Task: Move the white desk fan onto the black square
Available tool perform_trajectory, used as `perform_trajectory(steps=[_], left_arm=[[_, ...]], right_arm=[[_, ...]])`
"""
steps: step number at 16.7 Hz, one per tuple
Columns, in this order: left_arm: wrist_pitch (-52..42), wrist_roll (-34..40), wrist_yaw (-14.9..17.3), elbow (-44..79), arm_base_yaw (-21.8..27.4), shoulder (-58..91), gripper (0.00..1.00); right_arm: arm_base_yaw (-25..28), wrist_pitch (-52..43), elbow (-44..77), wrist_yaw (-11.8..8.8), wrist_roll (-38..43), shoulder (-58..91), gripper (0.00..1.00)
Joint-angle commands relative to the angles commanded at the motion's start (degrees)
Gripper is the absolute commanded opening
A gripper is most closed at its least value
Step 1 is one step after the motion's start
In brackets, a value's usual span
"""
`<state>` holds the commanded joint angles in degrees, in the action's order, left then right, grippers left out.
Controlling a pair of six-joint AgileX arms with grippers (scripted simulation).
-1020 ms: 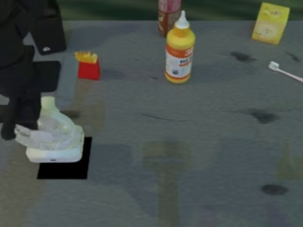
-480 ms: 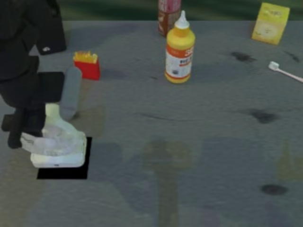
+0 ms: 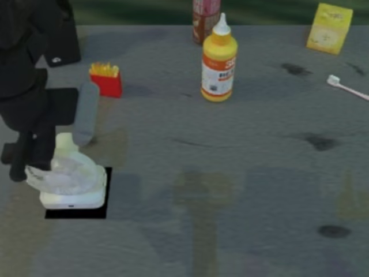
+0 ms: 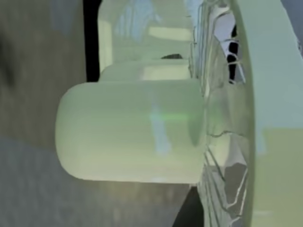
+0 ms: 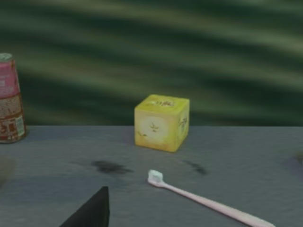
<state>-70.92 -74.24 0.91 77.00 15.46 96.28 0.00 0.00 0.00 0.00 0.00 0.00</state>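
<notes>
open table (image 3: 230,190) across centre and right, red fries carton (image 3: 106,79) near the left gripper (image 3: 26,158) at the white desk fan (image 3: 72,179), yellow bottle (image 3: 219,60) mid-back, toothbrush (image 3: 347,88) and yellow box (image 3: 329,27) far right

The left end effector (image 3: 26,167) is at the worktop's (image 3: 230,173) left; the fan (image 3: 72,182) sits just right of it, on the square (image 3: 81,213); the bottle (image 3: 218,60) stands mid-back.

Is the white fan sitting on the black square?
Touching. In the top view the white desk fan has its base overlapping the black square, with only the square's near and right edges showing.
</notes>
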Motion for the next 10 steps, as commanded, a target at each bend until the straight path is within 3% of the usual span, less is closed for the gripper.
perform_trajectory(steps=[4,10], left_arm=[[0.0,0.0,0.0,0.0,0.0,0.0,0.98],[0.0,0.0,0.0,0.0,0.0,0.0,1.0]], right_arm=[[0.0,0.0,0.0,0.0,0.0,0.0,1.0],[0.0,0.0,0.0,0.0,0.0,0.0,1.0]])
